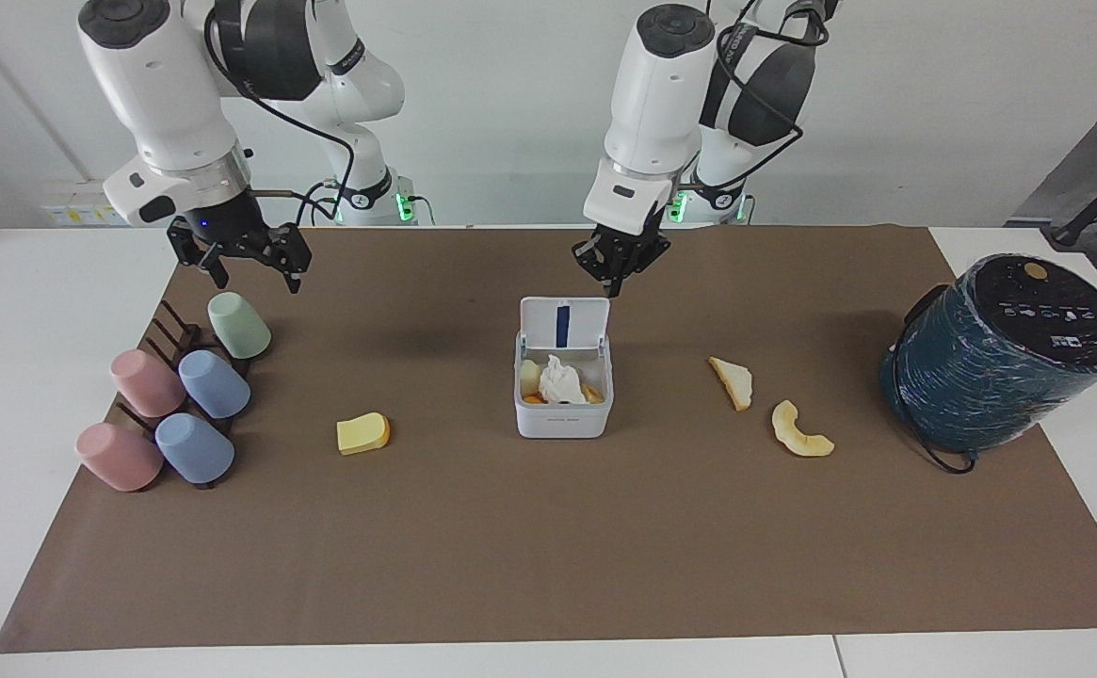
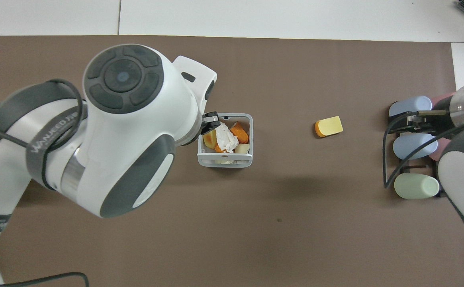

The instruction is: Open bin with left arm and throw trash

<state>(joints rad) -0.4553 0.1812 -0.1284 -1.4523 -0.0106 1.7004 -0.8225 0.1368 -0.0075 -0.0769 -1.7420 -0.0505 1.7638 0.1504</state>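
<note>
The white bin (image 1: pixel 562 419) stands mid-mat with its lid (image 1: pixel 564 325) raised upright, a blue strip on the lid's inside. Tissue and orange scraps lie inside the bin (image 2: pixel 224 161). My left gripper (image 1: pixel 616 281) hangs shut and holding nothing, just above the lid's top edge at the left arm's end. Three pieces of trash lie on the mat: a yellow wedge (image 1: pixel 362 433) toward the right arm's end, and a cream slice (image 1: pixel 733 381) and a crescent peel (image 1: pixel 800 431) toward the left arm's end. My right gripper (image 1: pixel 254 276) is open above the cup rack.
A rack of pastel cups (image 1: pixel 181 395) lies at the right arm's end of the mat. A big dark teal cylinder (image 1: pixel 1000 353) sits at the left arm's end. In the overhead view my left arm hides the slice and peel; the wedge (image 2: pixel 329 126) shows.
</note>
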